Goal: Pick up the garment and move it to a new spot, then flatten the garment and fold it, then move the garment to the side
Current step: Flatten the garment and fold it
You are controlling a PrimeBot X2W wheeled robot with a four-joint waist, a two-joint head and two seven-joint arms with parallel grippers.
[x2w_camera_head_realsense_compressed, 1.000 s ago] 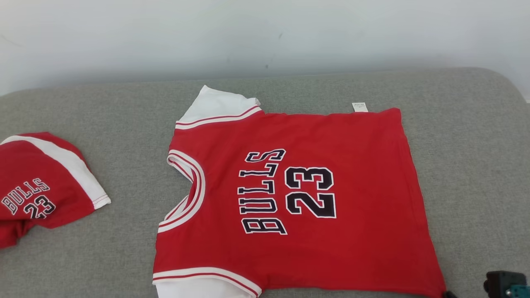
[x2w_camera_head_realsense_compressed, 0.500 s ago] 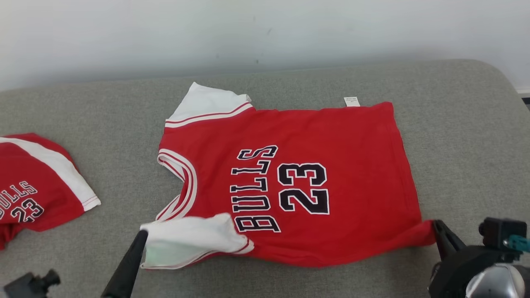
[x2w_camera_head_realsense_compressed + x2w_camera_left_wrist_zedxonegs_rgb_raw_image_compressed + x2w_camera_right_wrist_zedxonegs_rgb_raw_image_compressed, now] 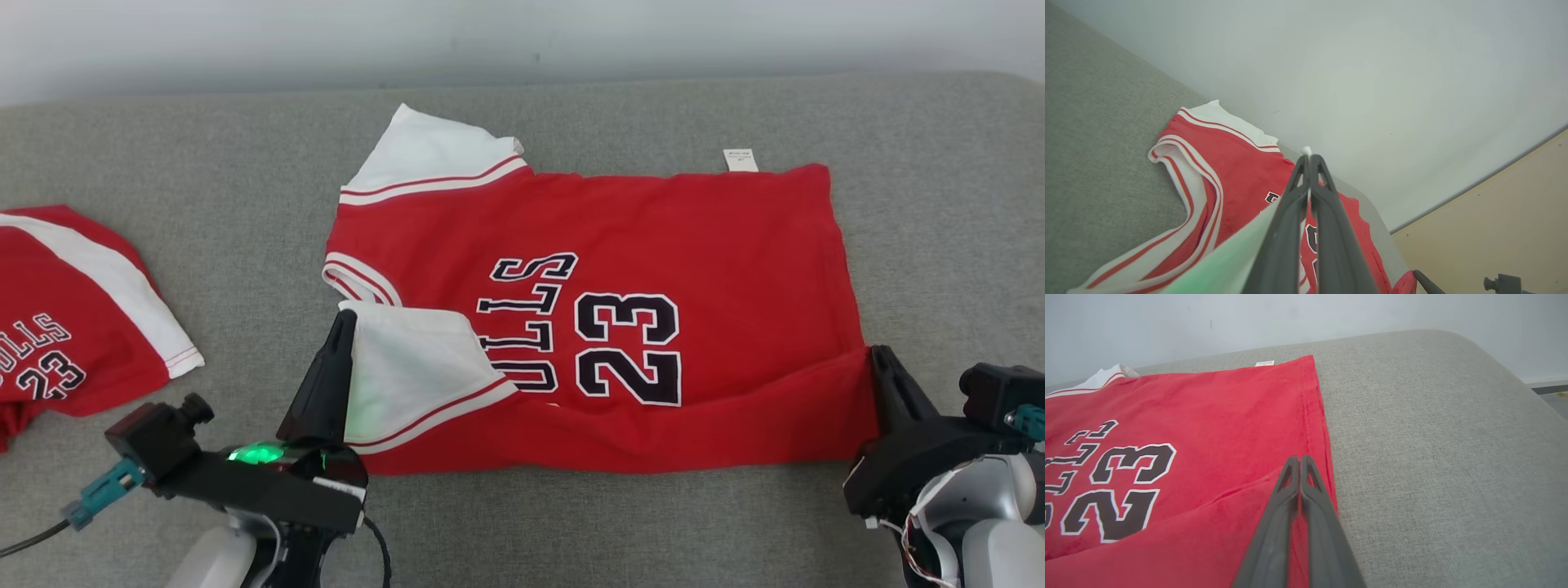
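Jersey lies crosswise on the couch, neckline left, hem right.

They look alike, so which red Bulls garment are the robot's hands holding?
The jersey in the middle: left hand pinches its white sleeve, right hand its hem corner. The other garment lies untouched, far left.

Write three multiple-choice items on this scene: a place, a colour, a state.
1. The second red garment lies on which side of the jersey? A the robot's left B the robot's right C on top
2. The jersey's far sleeve is: A black B white C blue
3. The left jaws are: A wide open B shut on nothing C shut on the near sleeve
Key: A, it sits at the head view's left edge; B, white with red trim; C, the sleeve is pinched and folded over the lettering.
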